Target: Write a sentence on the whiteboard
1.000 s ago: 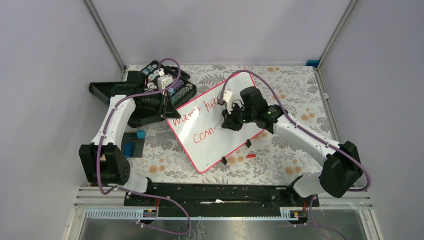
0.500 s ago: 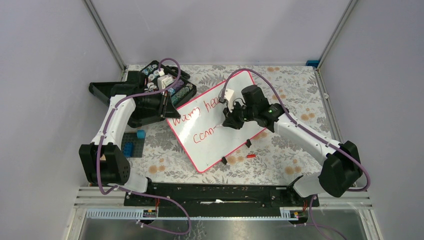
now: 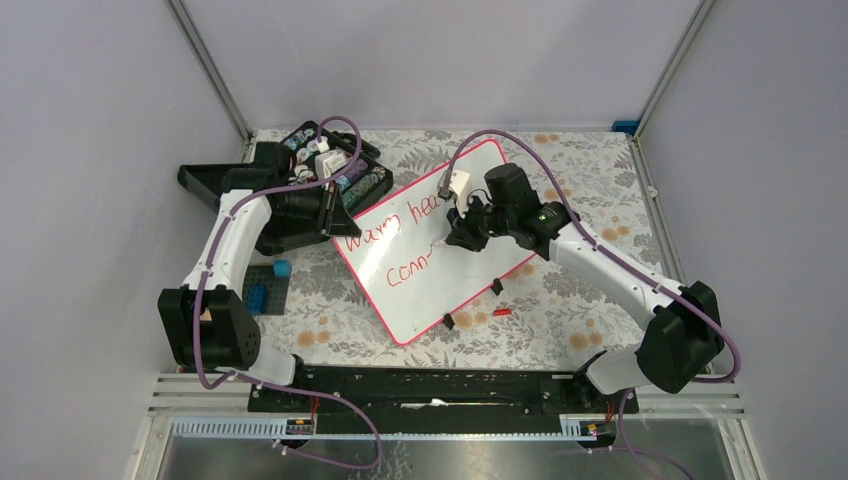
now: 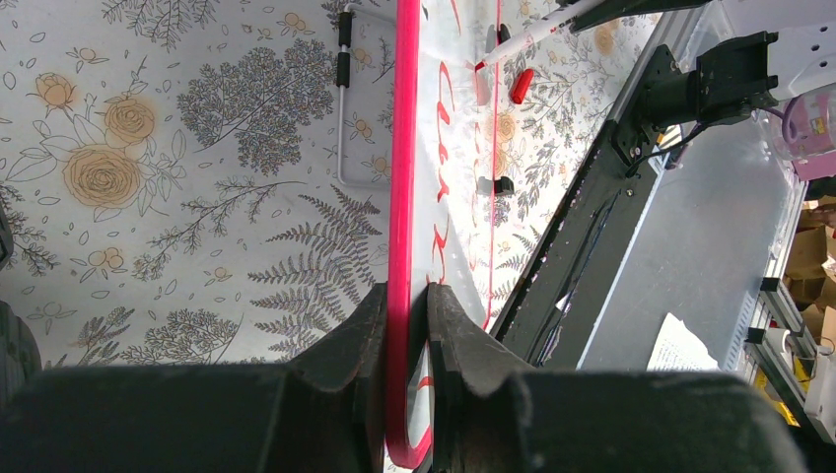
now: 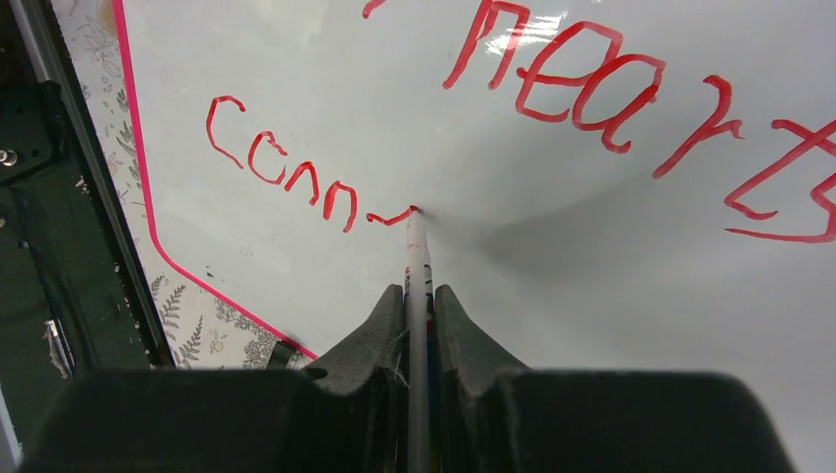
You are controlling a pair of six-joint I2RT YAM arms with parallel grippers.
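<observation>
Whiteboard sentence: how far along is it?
Done: the sentence's first line, "Warm hearts", is on the whiteboard. In hand: line two reads "conn" plus a starting stroke; the right gripper holds the marker tip-down at that stroke's end, while the left gripper clamps the board's edge. Left: the rest of that word.

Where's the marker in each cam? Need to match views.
Top external: marker at centre, in the right gripper, tip on the whiteboard.
Left wrist: top edge, right of centre, slanted.
Right wrist: centre, running up from the bottom, tip at the last red stroke.
Shared landmark: the whiteboard's pink rim.
</observation>
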